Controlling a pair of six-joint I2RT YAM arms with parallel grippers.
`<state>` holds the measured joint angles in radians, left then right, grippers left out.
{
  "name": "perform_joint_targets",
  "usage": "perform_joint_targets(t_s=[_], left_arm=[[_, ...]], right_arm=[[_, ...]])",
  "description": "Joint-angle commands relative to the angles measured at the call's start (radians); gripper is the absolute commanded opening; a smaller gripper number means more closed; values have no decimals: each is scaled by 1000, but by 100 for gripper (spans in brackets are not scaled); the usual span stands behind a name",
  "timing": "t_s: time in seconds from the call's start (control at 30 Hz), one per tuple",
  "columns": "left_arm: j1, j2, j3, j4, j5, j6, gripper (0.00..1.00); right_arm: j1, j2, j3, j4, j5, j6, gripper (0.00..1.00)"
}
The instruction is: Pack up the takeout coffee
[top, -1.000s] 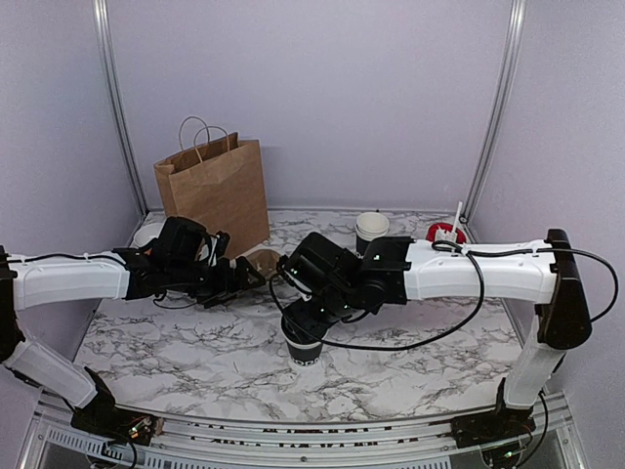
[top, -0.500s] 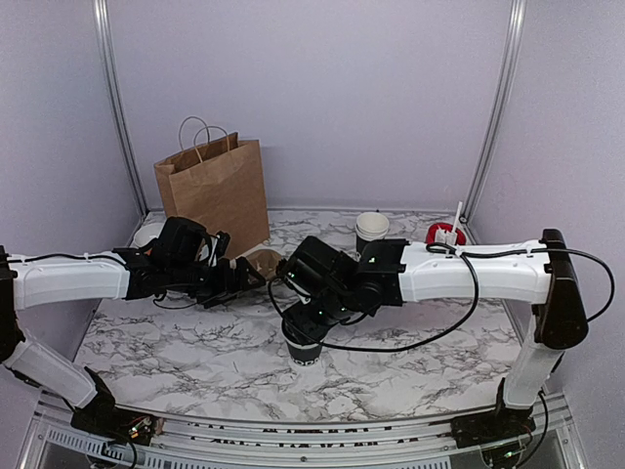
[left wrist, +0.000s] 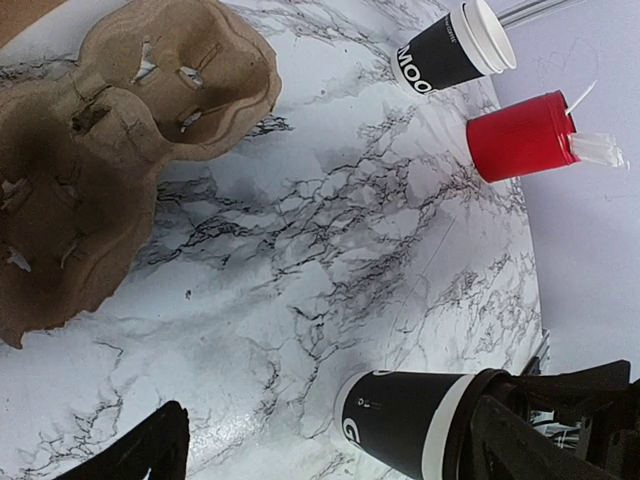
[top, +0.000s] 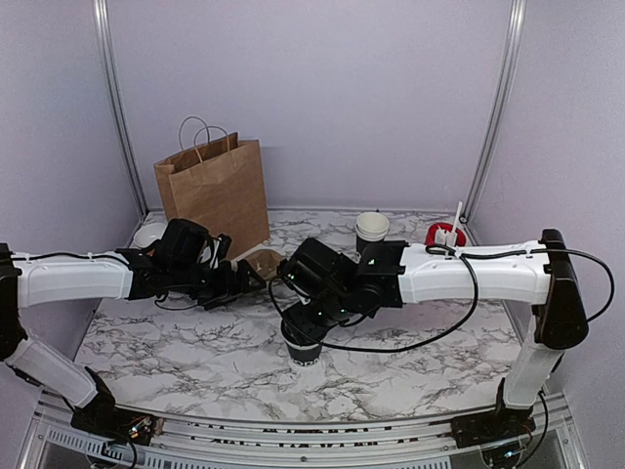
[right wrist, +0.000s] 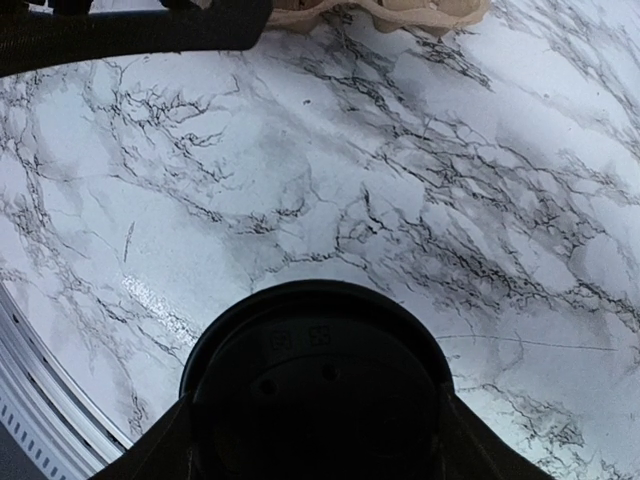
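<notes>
Shifted only a trace leftward over the last second: the right arm; the left arm is almost where it was, and the cup has kept its spot. Top view: takeout coffee, upright on the marble table near the front middle; right gripper set down over its top, hiding the lid; left gripper in the air just left of it, close to the cup carrier; brown paper bag upright at rear left; stack of cups and red cup at rear right. How the jaws stand cannot be told from here. Left wrist view: the coffee's black wall, white lettering and white rim, with the right gripper's black parts over the lid end; the carrier's two moulded wells, both unfilled; white sticks standing out of the red cup; one of the left gripper's own fingers at the frame's edge, the pair spread wide with nothing between them. Right wrist view: the round black lid from straight above, seated on the cup; right fingers pressed to its two sides, partly closed and gripping it; bare marble all round, and a strip of the carrier at the top edge.
</notes>
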<state>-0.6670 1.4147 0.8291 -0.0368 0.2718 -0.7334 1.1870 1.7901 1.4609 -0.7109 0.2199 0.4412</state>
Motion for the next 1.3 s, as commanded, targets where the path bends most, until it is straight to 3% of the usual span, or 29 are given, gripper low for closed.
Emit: perform_joint_targets(t_s=[0.0, 0.97, 1.27], left_arm=[[-3, 14, 15, -30, 7, 14, 99], [-41, 44, 51, -81, 64, 40, 99], [-74, 10, 1, -79, 151, -5, 90]], right_arm=[[21, 12, -21, -9, 22, 18, 66], [30, -24, -133, 4, 146, 83, 71], [30, -26, -135, 23, 126, 80, 71]])
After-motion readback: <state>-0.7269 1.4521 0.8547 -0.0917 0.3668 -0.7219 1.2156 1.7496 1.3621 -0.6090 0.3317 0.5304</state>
